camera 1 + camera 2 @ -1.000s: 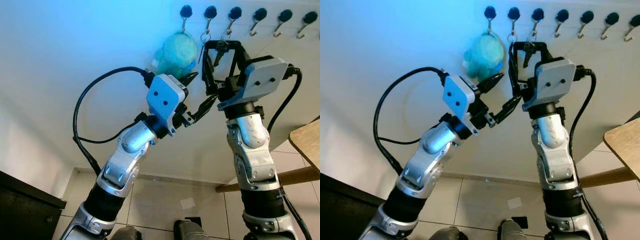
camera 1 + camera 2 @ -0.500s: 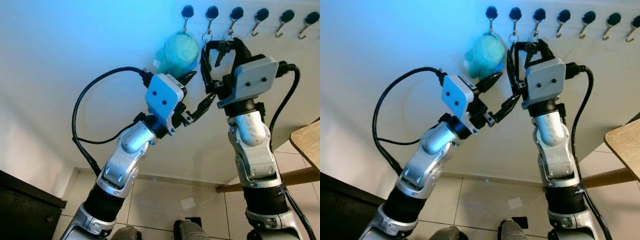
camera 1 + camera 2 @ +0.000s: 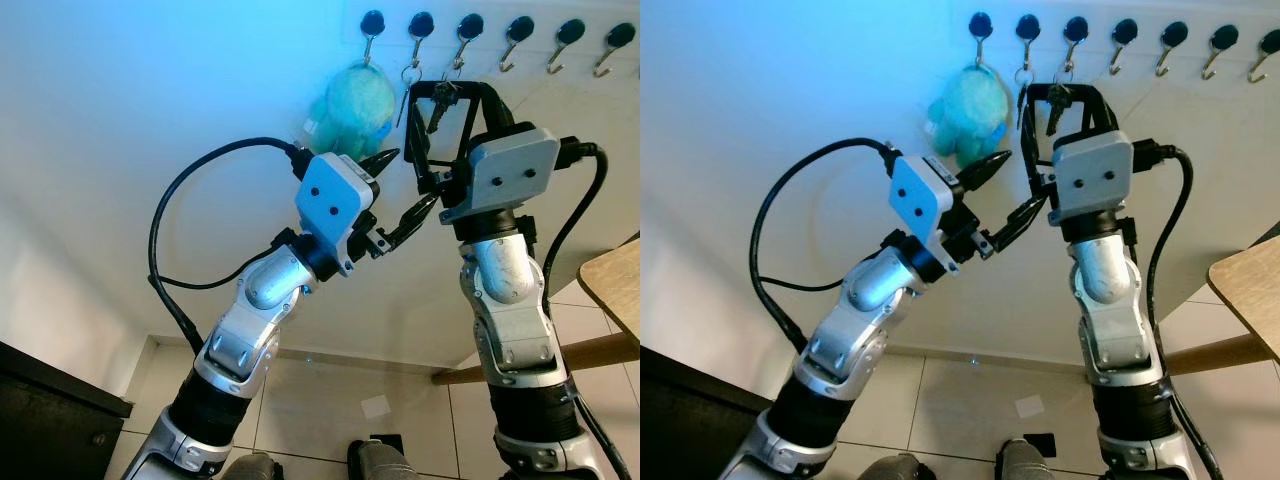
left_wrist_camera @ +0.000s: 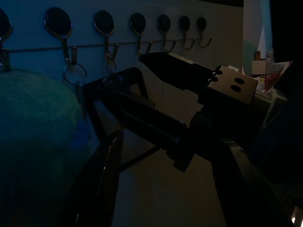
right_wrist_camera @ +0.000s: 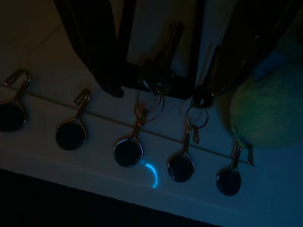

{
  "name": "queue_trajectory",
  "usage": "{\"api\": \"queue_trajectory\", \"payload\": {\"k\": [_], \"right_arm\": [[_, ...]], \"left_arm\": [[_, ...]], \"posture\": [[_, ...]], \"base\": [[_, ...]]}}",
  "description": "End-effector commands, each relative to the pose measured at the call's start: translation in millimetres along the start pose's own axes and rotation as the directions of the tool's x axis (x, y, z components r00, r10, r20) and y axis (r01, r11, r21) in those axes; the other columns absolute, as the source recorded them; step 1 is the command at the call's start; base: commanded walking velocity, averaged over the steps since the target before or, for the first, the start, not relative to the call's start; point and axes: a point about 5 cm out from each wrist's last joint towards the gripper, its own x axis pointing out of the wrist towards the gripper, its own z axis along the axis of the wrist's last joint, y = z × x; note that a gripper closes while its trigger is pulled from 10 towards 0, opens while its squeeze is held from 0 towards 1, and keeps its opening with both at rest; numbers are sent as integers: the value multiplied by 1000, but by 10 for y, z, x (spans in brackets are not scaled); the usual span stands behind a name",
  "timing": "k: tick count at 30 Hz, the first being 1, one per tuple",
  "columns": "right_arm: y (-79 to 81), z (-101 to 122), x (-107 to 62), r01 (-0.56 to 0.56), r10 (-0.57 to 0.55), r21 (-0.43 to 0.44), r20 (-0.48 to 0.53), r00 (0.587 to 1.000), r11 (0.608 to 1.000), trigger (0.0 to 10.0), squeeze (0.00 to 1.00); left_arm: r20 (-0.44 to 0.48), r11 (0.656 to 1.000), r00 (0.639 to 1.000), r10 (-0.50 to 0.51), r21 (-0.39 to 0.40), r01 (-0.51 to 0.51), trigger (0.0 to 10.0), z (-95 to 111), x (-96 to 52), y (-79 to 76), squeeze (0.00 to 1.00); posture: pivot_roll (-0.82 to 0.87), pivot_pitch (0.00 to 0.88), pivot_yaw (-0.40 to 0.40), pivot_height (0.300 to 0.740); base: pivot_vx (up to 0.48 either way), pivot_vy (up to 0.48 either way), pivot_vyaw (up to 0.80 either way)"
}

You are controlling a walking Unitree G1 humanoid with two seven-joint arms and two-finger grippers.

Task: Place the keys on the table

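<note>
Overhead, a pale wall point(image 3: 150, 80) is taking up most of the head views, with a row of black-knobbed hooks point(image 3: 520, 30) running along its top. Below it, a tiled floor point(image 3: 330, 400) is showing, with a dark cabinet point(image 3: 50, 410) at the robot's left and a wooden table point(image 3: 612, 285) edging in at its right. Both silver arms are reaching up toward the hooks. A teal plush toy point(image 3: 352, 100) is hanging from the leftmost hook, just beside the second hook, where a ring with a thin key on it is hanging. The keys point(image 5: 158, 66) are hanging by their ring on the third hook point(image 5: 129, 149) from the left, well apart from the table. The right gripper point(image 3: 445, 115) is standing up against the wall with its fingers point(image 3: 412, 130) spread apart; the keys are lying in the gap between the jaws, and in the right wrist view no finger is pressing on them, so the jaws are framing the keys without clamping them. The left gripper point(image 3: 400, 185) is pointing across toward the right gripper from just under the plush toy, its two fingers likewise parted and holding nothing; the keys are hanging above and beyond its tips. Both wrist views are very dark.
</note>
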Motion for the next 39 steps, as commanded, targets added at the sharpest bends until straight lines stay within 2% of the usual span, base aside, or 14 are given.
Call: {"api": "queue_trajectory", "payload": {"k": [1,2,3,6,7,8,9,11,13,26,27,31,32,39], "right_arm": [[-715,-175,-65,342,-352,-111,-88,932,933,10000,0],[-715,-175,-65,342,-352,-111,-88,932,933,10000,0],[-726,-185,-63,344,-354,-111,-93,931,933,0,0],[-750,-196,-62,351,-362,-115,-100,927,929,39,0],[-768,-200,-60,357,-369,-123,-102,924,926,3922,0],[-779,-201,-59,360,-374,-128,-103,922,924,3922,0],[-790,-203,-57,361,-375,-131,-103,921,923,10000,0],[-813,-202,-55,362,-377,-134,-102,921,922,6510,0],[-831,-200,-54,365,-379,-137,-100,920,921,10000,0],[-687,-205,-76,321,-328,-77,-107,938,944,10000,110],[-617,-258,-124,299,-304,-59,-139,942,953,10000,894],[-460,-391,-269,249,-245,-6,-217,945,968,10000,839],[-388,-448,-350,221,-211,12,-247,946,975,10000,0],[-162,-704,-738,145,-113,55,-385,916,988,10000,0]], "left_arm": [[14,999,999,44,-14,-44,10000,-13,-155,74,0],[14,999,999,44,-14,-44,10000,-13,-155,74,0],[15,999,999,45,-14,-45,10000,-12,-155,73,0],[15,999,999,46,-15,-46,10000,-12,-155,71,0],[16,999,999,46,-15,-46,10000,-12,-155,69,0],[16,999,999,46,-15,-45,10000,-12,-155,68,0],[16,999,999,46,-16,-46,10000,-12,-156,68,0],[17,999,999,45,-16,-45,10000,-12,-158,67,0],[18,999,999,46,-17,-45,10000,-10,-159,66,0],[8,999,999,45,-16,-44,10000,-36,-184,63,0],[-32,997,997,74,-18,-75,10000,-100,-207,102,0],[-135,989,980,148,3,-149,10000,-273,-311,217,0],[-170,985,971,169,21,-168,10000,-345,-381,265,0],[-302,962,914,270,40,-271,10000,-596,-688,447,0]], "posture": [[3,135,20,740],[3,135,20,740],[3,135,18,740],[2,135,17,740],[2,134,17,740],[2,134,17,740],[1,133,16,740],[2,132,16,740],[2,129,16,740],[0,121,15,740],[2,122,14,740],[2,125,13,740],[5,125,12,740],[9,131,11,740]], "base": [[0,0,0],[0,0,0],[0,0,0],[0,0,0],[0,0,0],[0,0,0],[0,0,0],[0,0,0],[0,0,0],[0,0,0],[0,0,0],[0,0,0],[0,0,0],[0,0,0]]}}
